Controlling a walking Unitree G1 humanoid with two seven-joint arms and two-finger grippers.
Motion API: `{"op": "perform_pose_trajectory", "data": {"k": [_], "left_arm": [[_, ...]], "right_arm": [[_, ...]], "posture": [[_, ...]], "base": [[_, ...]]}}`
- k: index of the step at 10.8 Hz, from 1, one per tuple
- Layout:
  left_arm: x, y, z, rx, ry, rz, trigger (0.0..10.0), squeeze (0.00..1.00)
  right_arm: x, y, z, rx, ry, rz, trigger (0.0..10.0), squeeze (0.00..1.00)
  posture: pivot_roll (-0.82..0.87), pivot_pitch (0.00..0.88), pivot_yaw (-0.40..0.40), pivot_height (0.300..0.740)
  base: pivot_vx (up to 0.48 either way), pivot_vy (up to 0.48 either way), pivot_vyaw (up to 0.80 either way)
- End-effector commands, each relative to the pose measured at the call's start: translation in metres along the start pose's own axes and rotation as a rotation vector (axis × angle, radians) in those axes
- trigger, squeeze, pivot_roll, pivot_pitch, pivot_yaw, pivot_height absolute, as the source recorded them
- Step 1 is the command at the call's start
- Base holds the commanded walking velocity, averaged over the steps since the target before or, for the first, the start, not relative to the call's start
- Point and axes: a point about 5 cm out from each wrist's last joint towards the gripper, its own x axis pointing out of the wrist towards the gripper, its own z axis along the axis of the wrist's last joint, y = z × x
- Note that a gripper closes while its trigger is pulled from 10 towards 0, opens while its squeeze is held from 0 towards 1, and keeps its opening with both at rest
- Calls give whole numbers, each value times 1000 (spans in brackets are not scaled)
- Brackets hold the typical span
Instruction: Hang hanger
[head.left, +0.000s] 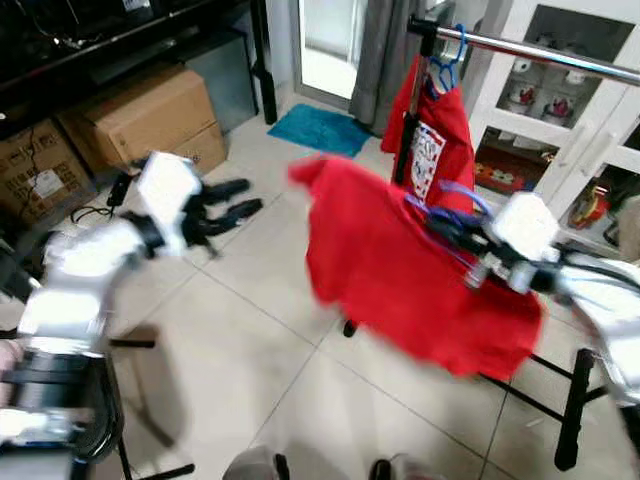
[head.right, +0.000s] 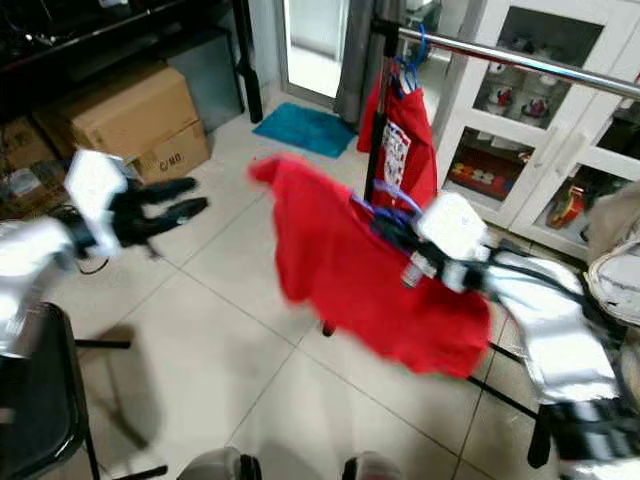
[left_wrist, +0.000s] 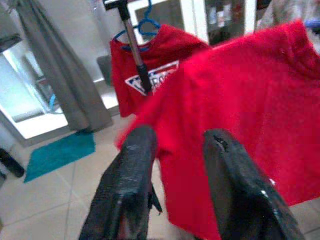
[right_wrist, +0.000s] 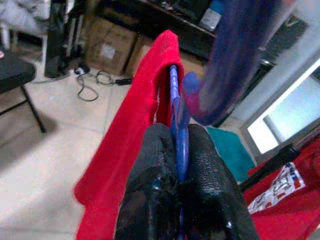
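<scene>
One red shirt (head.left: 405, 270) on its blue hanger (right_wrist: 176, 125) was clamped by the right gripper (right_wrist: 177, 165), unhung; rail (head.left: 560, 55) at one o'clock. Left gripper (head.left: 232, 200) was parted, empty.

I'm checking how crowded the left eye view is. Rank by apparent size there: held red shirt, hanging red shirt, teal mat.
1. held red shirt
2. hanging red shirt
3. teal mat

The right gripper holds the largest nearer the camera, which inflates it.

Both arms were silver, glossy and rounded, each ending in a white boxy wrist block. The left claw (head.left: 235, 205) had two long black fingers with a finely pebbled, matte surface. The right claw (right_wrist: 175, 165) bore the same black textured fingers (right_wrist: 152, 170), slightly shiny.
</scene>
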Motion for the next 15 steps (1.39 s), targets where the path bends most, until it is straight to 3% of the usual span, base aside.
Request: {"op": "perform_pose_trajectory", "data": {"k": [1,3,5,6,9,11,13,15], "left_arm": [[-2,5,10,-7,-32,-28,10000,1000],[-19,20,20,-29,6,-129,10000,1000],[-28,27,5,-46,87,-174,10000,1000],[-31,29,-1,-50,124,-214,10000,0],[-22,35,14,-85,33,-267,10000,0],[-21,35,9,-57,83,-305,10000,0],[-23,32,-8,-98,155,-364,10000,0],[-13,24,-15,-109,179,-445,10000,0]], "right_arm": [[-5,-5,4,-22,-25,1,0,0],[-12,-12,9,-56,-47,36,0,0],[-13,-9,16,-68,-84,83,0,0],[-15,-5,19,-76,-89,123,0,0],[-15,3,23,-49,-109,172,0,0],[-13,9,21,-60,-104,191,0,0],[-13,12,24,-58,-108,235,0,0],[-10,17,25,-63,-116,297,0,0]], "posture": [[-22,0,26,740],[-17,0,28,740],[-15,0,28,740],[-16,0,31,740],[-23,0,41,740],[-25,0,45,740],[-22,0,40,740],[-28,0,41,740]], "base": [[0,0,0],[0,0,0],[0,0,0],[0,0,0],[0,0,0],[0,0,0],[0,0,0],[0,0,0]]}}
